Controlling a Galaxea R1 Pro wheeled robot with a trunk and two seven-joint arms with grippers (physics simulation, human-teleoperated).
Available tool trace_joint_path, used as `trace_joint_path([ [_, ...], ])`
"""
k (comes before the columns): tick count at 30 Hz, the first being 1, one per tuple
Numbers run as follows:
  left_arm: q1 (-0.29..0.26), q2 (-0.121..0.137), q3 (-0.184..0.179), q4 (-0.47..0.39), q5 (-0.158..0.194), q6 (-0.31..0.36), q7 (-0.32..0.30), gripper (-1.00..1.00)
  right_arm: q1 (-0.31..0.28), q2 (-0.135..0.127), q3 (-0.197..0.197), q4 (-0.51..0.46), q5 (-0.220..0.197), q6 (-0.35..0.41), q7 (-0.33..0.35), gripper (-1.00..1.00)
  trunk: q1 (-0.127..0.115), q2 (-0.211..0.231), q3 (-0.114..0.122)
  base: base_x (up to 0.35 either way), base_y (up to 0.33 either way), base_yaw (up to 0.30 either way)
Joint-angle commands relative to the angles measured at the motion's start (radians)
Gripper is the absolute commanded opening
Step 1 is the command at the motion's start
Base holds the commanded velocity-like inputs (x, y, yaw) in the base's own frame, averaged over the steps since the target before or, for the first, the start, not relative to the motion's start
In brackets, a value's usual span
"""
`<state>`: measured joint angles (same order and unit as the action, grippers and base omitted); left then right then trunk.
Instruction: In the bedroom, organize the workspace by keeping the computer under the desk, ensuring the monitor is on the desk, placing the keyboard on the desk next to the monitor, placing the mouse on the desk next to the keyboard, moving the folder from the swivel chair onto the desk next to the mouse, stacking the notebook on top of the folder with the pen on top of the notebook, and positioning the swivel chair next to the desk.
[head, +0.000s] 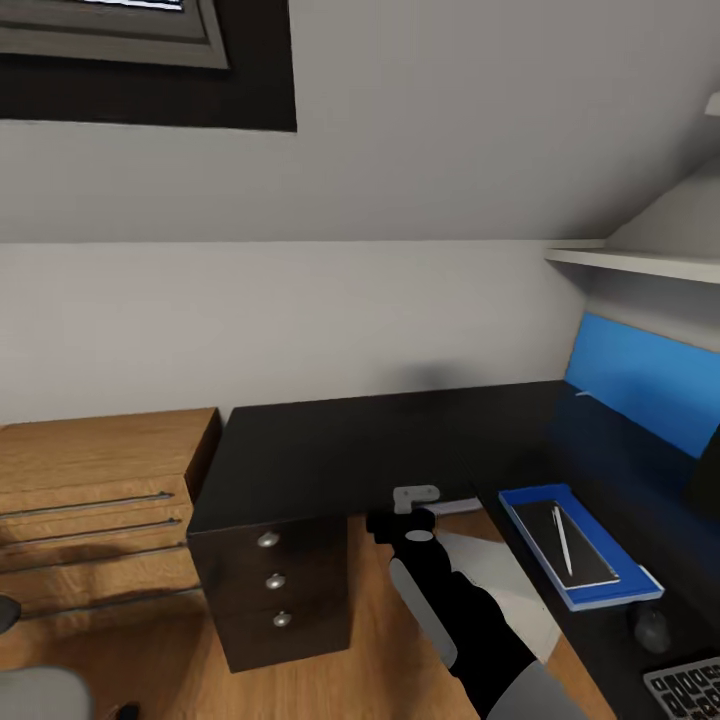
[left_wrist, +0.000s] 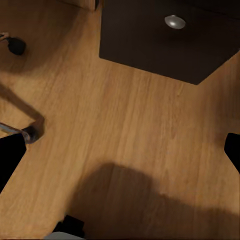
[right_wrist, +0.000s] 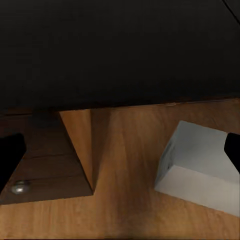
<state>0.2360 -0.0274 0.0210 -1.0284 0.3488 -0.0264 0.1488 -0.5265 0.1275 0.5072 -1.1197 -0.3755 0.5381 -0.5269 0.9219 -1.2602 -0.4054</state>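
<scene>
Below the desk (head: 380, 440) edge, the right arm reaches forward over the wooden floor, its gripper (head: 400, 525) low by the inner corner of the black top. Right wrist view: dark fingertips (right_wrist: 10, 155) far apart at the frame edges, jaws spread, nothing between them. Past them sits the computer (right_wrist: 200, 167), pale grey-white, on the floor under the desktop. Left gripper (left_wrist: 120, 155): tips also wide apart, holding nothing, hanging over bare floor near the drawer unit (left_wrist: 165, 40) and a chrome leg of the swivel chair (left_wrist: 22, 132). On the desk's right wing, the folder (head: 585, 545), blue, carries a dark flat sheet, probably the notebook (head: 565, 545), with the pen (head: 563, 537) on top. Just beyond, nearer the robot: mouse (head: 652, 628), then keyboard (head: 690, 685) corner. Light wooden dresser (head: 95, 500) left of the desk.
</scene>
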Motion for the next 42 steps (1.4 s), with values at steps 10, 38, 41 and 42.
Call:
trace_joint_path([
  [10,0.000,0.000,-0.001,-0.001,0.010,-0.002,0.002,1.00,-0.001,-0.001,0.003,0.010,-0.004,-0.024,-0.010,1.00,0.000,-0.001,0.000,-0.316,0.085,0.272],
  [38,0.000,0.006,0.000,-0.004,0.007,0.001,0.001,1.00,0.308,-0.012,0.002,0.333,0.110,-0.674,-0.012,1.00,-0.062,0.111,0.058,-0.085,-0.014,0.263],
  [41,0.000,0.006,0.000,-0.004,0.007,0.001,0.001,1.00,0.314,-0.012,0.002,0.403,0.117,-0.737,-0.010,1.00,-0.073,0.132,0.067,0.000,0.000,0.090],
  [42,0.000,0.005,0.000,-0.004,0.007,0.001,0.001,1.00,0.317,-0.012,0.002,0.449,0.119,-0.776,-0.009,1.00,-0.077,0.139,0.070,0.000,0.000,0.046],
])
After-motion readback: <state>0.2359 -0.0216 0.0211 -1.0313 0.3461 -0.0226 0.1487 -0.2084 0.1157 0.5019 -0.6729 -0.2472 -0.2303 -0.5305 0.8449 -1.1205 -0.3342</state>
